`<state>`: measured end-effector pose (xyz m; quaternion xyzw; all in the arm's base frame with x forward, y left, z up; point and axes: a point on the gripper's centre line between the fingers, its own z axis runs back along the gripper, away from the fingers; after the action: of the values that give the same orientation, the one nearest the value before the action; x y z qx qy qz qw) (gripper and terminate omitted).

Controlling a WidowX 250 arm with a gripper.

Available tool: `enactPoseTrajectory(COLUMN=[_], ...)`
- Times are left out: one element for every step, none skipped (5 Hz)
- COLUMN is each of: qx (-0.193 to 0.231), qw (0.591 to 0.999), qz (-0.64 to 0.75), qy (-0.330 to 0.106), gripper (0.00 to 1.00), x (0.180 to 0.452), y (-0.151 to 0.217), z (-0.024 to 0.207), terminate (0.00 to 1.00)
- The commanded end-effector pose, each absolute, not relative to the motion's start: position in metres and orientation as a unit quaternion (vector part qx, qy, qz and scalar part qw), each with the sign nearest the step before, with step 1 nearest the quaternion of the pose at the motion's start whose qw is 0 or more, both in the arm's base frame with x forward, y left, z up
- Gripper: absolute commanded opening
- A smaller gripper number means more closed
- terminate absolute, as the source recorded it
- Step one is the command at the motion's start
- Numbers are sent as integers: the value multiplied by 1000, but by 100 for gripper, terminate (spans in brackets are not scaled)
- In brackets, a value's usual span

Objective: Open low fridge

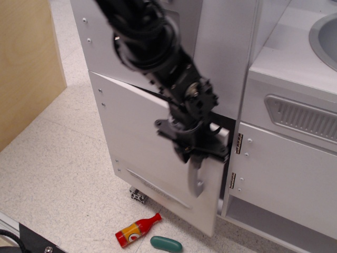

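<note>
The low fridge door [142,142] is a large flat white panel with a curved silver-grey handle [195,179] and a thin grey vent strip [158,188] near its bottom. The door stands ajar, swung out on its right side, with a dark gap [227,158] beside it. My black gripper [194,153] is shut on the top of the handle, with the arm coming down from the upper left.
A red toy bottle [137,230] and a green oblong piece [166,243] lie on the speckled floor in front of the fridge. A smaller white cabinet door [284,179] with brass hinges stands to the right. A wooden panel [26,63] stands at the left.
</note>
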<state>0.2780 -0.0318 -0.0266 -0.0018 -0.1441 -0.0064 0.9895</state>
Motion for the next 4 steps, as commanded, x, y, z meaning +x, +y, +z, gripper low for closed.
enactPoseTrajectory(qx=[17, 2, -25, -37], qw=[988, 990, 987, 985], qz=[-52, -59, -56, -39], qy=[-144, -132, -148, -167], gripper=[100, 100, 100, 100], x=[242, 239, 246, 265], y=[-24, -25, -31, -41], z=[-5, 24, 62, 76], terminate=[0, 0, 0, 0])
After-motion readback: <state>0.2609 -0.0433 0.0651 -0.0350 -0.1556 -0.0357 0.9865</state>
